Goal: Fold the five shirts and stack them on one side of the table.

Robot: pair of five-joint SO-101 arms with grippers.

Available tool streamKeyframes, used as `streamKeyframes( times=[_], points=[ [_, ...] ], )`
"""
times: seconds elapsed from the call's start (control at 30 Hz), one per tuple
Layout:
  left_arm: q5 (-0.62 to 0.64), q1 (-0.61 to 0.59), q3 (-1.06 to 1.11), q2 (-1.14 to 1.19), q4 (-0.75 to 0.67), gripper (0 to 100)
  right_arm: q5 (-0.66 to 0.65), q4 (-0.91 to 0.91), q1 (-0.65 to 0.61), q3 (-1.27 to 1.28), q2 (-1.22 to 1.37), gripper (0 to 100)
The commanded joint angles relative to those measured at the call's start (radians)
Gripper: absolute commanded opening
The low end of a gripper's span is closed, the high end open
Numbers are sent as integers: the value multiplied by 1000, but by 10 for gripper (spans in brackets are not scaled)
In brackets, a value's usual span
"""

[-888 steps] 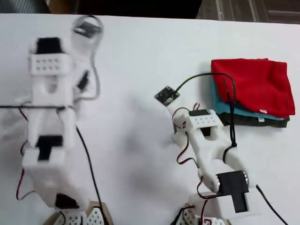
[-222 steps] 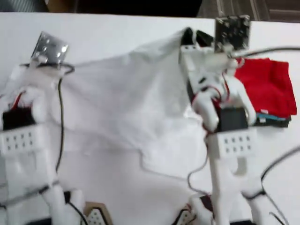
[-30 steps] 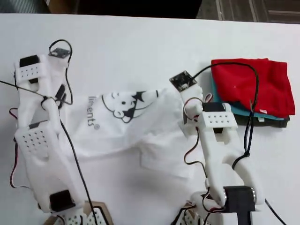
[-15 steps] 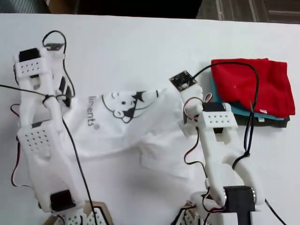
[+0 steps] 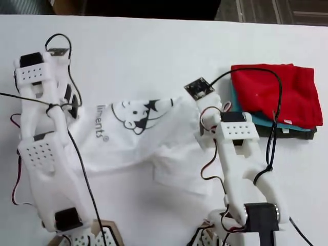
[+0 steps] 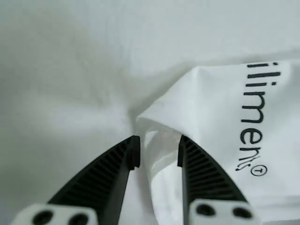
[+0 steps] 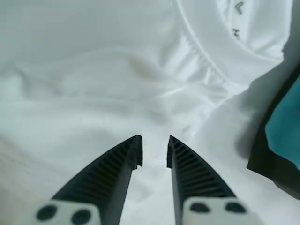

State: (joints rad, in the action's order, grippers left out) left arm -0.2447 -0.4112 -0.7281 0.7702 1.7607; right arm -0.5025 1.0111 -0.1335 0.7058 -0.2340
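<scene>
Likely a robotics lab or workshop. Loose wires (image 5: 82,171) trail over white plastic arms (image 5: 236,154) on a plain white tabletop (image 5: 154,46).

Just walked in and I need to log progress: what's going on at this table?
Two robot arms are working on a white shirt that lies rumpled, print up, on the table between them. The left hand is open at a fold on the shirt's edge by the print. The right hand is open low over the cloth near the collar. Beside the right arm sits a folded stack: red shirt on top, teal shirt and dark shirt beneath.
</scene>
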Motion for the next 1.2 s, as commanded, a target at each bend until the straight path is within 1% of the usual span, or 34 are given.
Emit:
streamKeyframes(
  times=[0.0,0.13,0.2,0.3,0.4,0.53,0.83,1.03,1.17],
  points=[
    [8,31,28,-164,25,158,9,-12,-5,-41,1,101],
    [9,48,108,-276,18,158,9,-12,-5,-41,1,101],
    [9,48,162,-287,3,158,9,-12,-5,-41,1,101],
    [9,44,254,-273,-78,158,9,-12,-5,-41,1,101],
    [25,17,302,-239,-166,158,9,-12,1,-41,1,101],
    [52,-23,278,-181,-199,158,9,-12,1,-38,1,101],
    [92,-15,254,-89,-206,158,9,-12,-4,-38,1,101],
    [94,-12,252,-40,-252,155,9,-12,1,-38,1,101],
    [94,-2,188,-41,-210,80,9,-12,-4,-38,1,101]
  ],
)
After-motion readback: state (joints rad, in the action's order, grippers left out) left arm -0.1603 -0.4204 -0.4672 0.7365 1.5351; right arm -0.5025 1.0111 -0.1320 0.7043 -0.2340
